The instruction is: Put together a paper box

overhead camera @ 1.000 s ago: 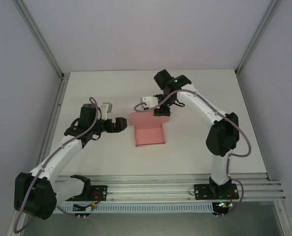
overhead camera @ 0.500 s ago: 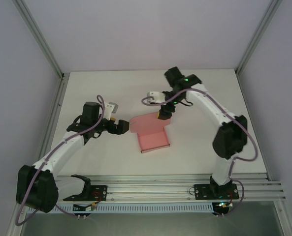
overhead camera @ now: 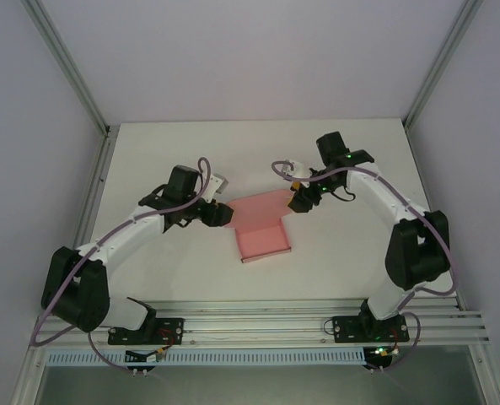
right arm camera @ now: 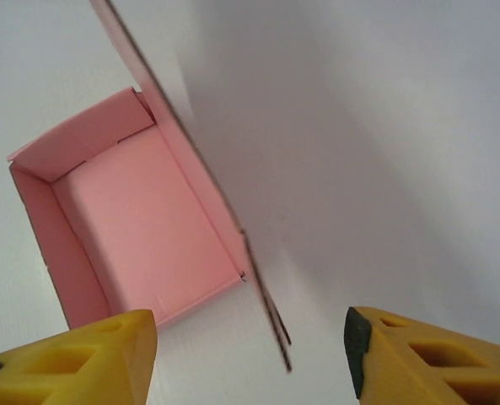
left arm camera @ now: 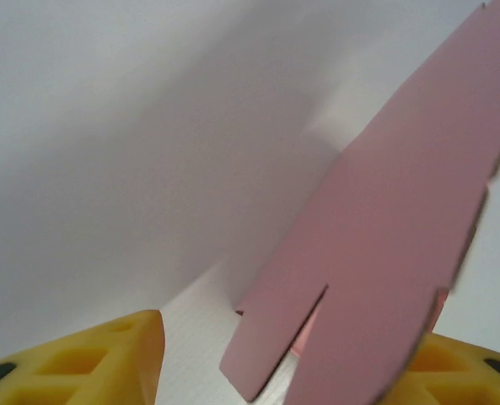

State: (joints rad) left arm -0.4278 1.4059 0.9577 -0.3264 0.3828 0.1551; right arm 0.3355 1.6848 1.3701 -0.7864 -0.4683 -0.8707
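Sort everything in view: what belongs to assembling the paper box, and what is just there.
Belongs to the job:
- paper box, partly folded, one flap raised
- left arm's fingers
- right arm's fingers

Just there:
- white table
- metal rail at the near edge

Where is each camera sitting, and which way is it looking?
Top external: high up behind the arms, looking down at the white table. Both arms show, with the left gripper and right gripper on either side of the pink paper box.
Left wrist: on the left arm's wrist, looking close-up at a raised flap of the box. Its yellow fingers show at the bottom.
Right wrist: on the right arm's wrist, looking down into the open box. Its yellow fingers show at the bottom.
Shared: both wrist views see the pink box and the white table.
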